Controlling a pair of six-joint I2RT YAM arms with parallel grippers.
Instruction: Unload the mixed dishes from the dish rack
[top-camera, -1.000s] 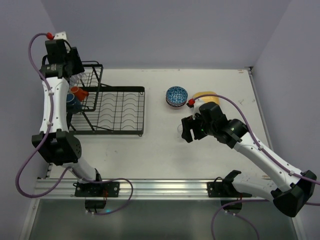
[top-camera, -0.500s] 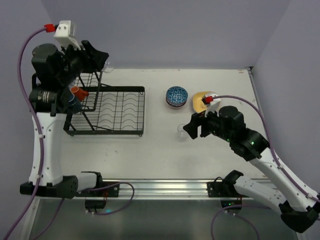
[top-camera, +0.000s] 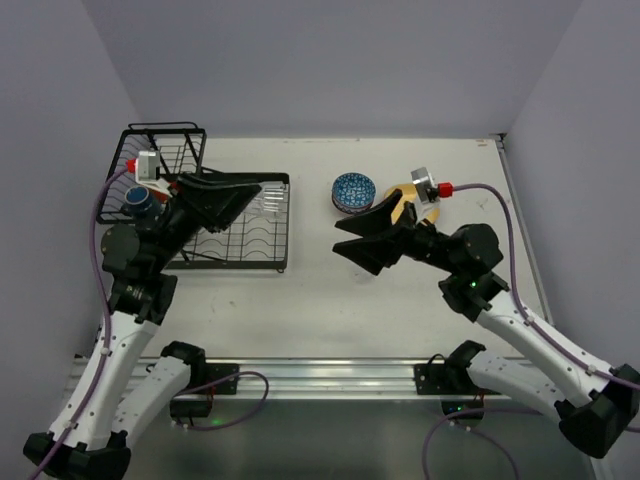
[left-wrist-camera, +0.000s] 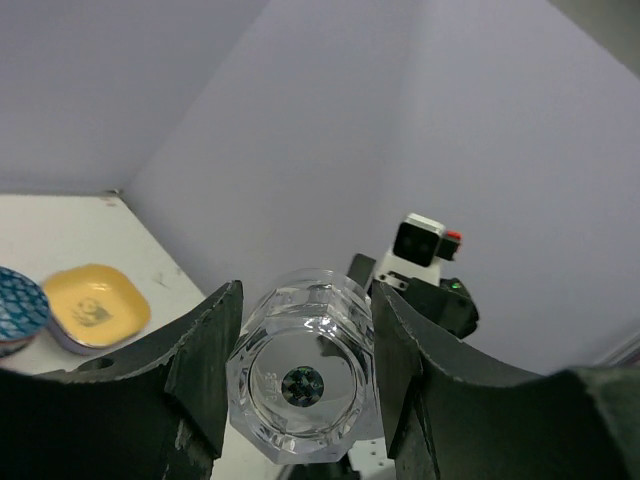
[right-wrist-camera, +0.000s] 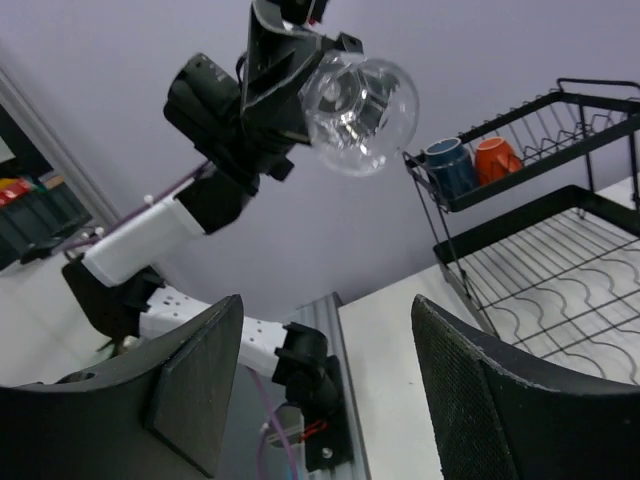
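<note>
The left tool (top-camera: 250, 192) holds the slick clear glass (left-wrist-camera: 305, 380) high at 10 o'clock, while the right tool (right-wrist-camera: 330, 390) is wide; if the glass slips, it may shatter.

A clear faceted glass (left-wrist-camera: 305, 385) is gripped sideways in mid-air, an orange mug (right-wrist-camera: 497, 158) and dark mug (right-wrist-camera: 448, 165) sit in the raised basket of the black wire dish rack (top-camera: 240, 225), and a blue-white bowl (top-camera: 353, 190) lies beside a yellow plate (left-wrist-camera: 95, 308) outside it.

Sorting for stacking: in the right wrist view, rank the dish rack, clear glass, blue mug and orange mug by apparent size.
1. dish rack
2. clear glass, possibly nearer the camera, so unsure
3. blue mug and orange mug: alike, not ranked
</note>
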